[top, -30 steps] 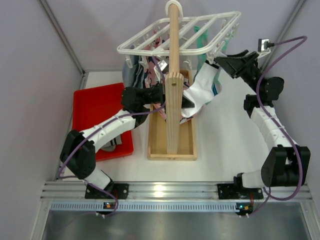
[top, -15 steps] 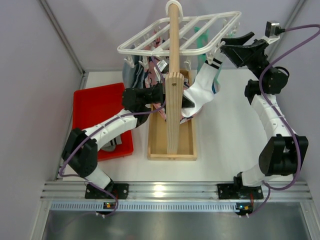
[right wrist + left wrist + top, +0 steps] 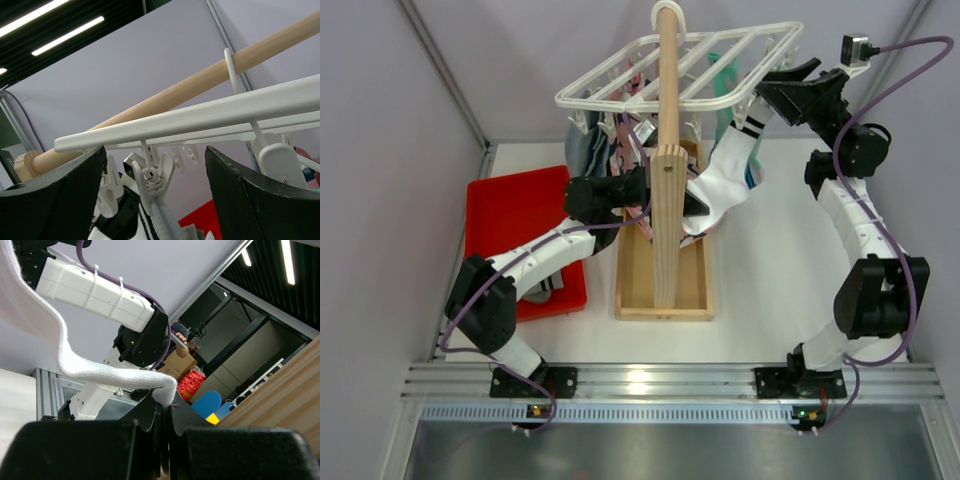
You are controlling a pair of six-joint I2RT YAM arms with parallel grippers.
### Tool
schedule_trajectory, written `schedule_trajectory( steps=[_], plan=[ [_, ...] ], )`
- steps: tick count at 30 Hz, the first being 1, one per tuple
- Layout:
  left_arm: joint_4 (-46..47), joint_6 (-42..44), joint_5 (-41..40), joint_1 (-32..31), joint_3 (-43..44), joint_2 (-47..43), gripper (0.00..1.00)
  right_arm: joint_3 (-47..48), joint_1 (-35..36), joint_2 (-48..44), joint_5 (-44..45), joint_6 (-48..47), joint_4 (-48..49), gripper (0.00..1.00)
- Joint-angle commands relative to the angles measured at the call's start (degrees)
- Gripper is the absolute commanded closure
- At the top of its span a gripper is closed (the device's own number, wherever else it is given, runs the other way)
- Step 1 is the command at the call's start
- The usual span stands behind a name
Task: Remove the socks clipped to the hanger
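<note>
The left tool seems clamped on the toe of the white black-banded sock; the right tool, spread apart, straddles its white plastic clip.

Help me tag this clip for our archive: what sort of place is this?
Probably a robotics lab test cell: two arms bolted to an aluminium rail, grey enclosure walls, and a clip hanger on a wooden post.

White-segmented left arm and right arm, black joints, looping purple cables, black textured jaws.
</note>
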Motion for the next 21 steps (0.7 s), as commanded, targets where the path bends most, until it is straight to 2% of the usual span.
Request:
schedule_trajectory(
  steps=[1, 12, 17, 18, 19, 21],
  plan=[
    [6.03, -0.97, 2.64, -1.65, 2.05, -0.27, 1.00, 3.58, 1.25, 0.30, -1.09, 0.24, 8.84, 0.24],
    [6.47, -1.50, 2.64, -1.65, 1.96, -0.19, 1.00, 4.11, 1.96, 0.47, -1.62, -0.73, 7.00, 0.37],
    [6.65, -1.32, 2.64, -1.65, 1.34, -0.36, 1.00, 4.64, 2.22, 0.56, -1.80, -0.99, 6.38, 0.54],
    [6.65, -1.41, 2.64, -1.65, 1.26, -0.27, 1.00, 4.64, 2.13, 0.56, -1.88, -1.08, 5.77, 0.59],
    [6.65, -1.41, 2.55, -1.65, 1.25, -0.19, 1.00, 4.81, 2.22, 0.56, -1.88, -1.26, 5.41, 0.68],
    [6.73, -1.41, 2.64, -1.65, 0.90, -0.10, 1.00, 4.90, 2.22, 0.65, -1.97, -1.43, 5.24, 0.77]
  ],
)
